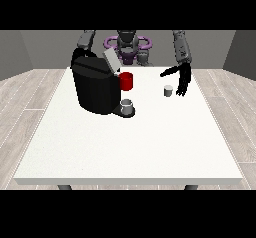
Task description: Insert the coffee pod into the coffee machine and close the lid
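The large white desk takes up most of what I can see from across it, with the robot small behind its far edge. On the desk's far part, toward the view's left, stands the bulky black coffee machine, its grey lid tilted up and open. A red cylindrical part shows at the machine's front, and a small grey cup sits on the dark base below it.

The hand at the view's right hangs over the desk with its fingers straight and pointing down, the thumb stretched out toward the machine. It has hold of nothing. The small grey cylindrical coffee pod stands upright on the desk just beside those fingers, on their machine side, well apart from the machine itself. Whether fingers and pod touch I cannot tell.

The hand at the view's left is hidden behind the machine, so I cannot see it at all.

The risk, as I judge it, lies with the pod: it is small and light-looking, and straight fingers coming down beside it could knock it over or nudge it away before closing round it. A tipped pod would roll. Later, carrying it across, the raised lid juts toward the approach and could be clipped, shutting early on an empty slot.
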Robot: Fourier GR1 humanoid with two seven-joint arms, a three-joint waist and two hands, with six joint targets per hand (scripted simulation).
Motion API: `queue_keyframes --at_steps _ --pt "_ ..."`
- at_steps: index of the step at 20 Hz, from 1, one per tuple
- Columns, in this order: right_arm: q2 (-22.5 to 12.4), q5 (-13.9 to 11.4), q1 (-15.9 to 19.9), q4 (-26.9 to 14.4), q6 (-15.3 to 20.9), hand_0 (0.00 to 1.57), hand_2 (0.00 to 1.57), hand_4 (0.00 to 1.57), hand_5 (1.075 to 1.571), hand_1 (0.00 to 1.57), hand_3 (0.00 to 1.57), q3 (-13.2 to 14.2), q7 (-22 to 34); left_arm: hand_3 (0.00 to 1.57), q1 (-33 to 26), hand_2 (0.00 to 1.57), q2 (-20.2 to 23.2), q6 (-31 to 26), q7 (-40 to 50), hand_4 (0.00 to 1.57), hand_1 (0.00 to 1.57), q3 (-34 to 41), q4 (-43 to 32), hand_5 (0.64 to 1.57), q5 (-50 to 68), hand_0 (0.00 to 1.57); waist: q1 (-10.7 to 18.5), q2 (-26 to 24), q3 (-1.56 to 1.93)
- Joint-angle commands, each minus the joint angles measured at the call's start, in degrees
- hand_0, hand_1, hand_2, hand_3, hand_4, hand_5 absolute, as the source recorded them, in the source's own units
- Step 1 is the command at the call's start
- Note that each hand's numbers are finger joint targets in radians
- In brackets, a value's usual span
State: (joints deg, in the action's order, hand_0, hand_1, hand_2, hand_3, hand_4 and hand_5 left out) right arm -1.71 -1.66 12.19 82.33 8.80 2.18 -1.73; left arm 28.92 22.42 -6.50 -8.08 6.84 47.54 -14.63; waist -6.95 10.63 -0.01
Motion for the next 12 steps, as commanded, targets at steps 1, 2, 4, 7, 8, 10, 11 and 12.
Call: queue_keyframes --at_steps 1,2,4,7,8,10,11,12 --pt "-2.1 1.3 -0.3 2.9 -2.2 0.0 0.0 0.39 1.571 0.0 0.0 0.5 2.7 0.35 -0.6 0.72 1.4 1.3 -3.7 0.0 0.65 1.4 -6.5 1.571 -1.6 0.65 -1.8 0.2 -0.02" --pt "0.3 -0.8 -0.3 -0.5 0.7 0.0 0.0 0.43 1.571 0.0 0.0 -0.5 0.6 0.43 1.8 0.78 0.3 0.4 0.6 0.0 0.7 0.2 -6.1 1.571 -2.3 0.7 -0.5 -1.2 0.0" --pt "1.6 0.1 -1.2 1.6 0.6 0.0 0.0 0.39 1.571 0.0 0.0 -2.4 -1.6 0.51 2.0 0.82 2.2 2.8 -4.0 0.0 0.76 1.2 -9.0 1.571 -3.5 0.76 -2.5 2.2 -0.02" --pt "0.3 0.1 -0.9 -1.3 -0.9 0.0 0.0 0.47 1.571 0.0 0.0 -1.0 -1.2 0.49 1.5 0.76 0.8 4.4 -1.9 0.0 0.63 -2.9 -7.9 1.571 -8.1 0.63 -1.5 0.2 0.01" --pt "0.6 -0.2 0.1 1.5 0.1 0.0 0.0 0.45 1.571 0.0 0.0 -1.5 1.4 0.47 2.2 0.72 3.7 3.6 -5.1 0.0 0.58 -1.2 -10.8 1.571 -7.7 0.58 -2.5 2.1 -0.02" --pt "1.0 -0.4 0.7 2.6 0.6 0.0 0.0 0.48 1.571 0.0 0.0 -2.1 4.1 0.41 3.6 0.7 4.7 2.5 -3.7 0.0 0.57 -2.2 -11.5 1.571 -9.1 0.57 -3.2 0.6 -0.02" --pt "-1.3 1.4 -1.2 3.5 -2.9 0.0 0.0 0.52 1.571 0.0 0.0 -1.1 2.4 0.44 1.2 0.69 5.7 3.4 -8.3 0.0 0.54 -1.5 -12.4 1.571 -9.3 0.54 -3.0 0.7 -0.02" --pt "-0.7 0.6 -0.5 1.8 -1.1 0.0 0.0 0.52 1.571 0.0 0.0 -0.8 2.8 0.45 -0.1 0.7 0.8 9.0 -6.0 0.0 0.55 -4.5 -11.2 1.571 -12.4 0.55 -2.2 -0.1 -0.01"
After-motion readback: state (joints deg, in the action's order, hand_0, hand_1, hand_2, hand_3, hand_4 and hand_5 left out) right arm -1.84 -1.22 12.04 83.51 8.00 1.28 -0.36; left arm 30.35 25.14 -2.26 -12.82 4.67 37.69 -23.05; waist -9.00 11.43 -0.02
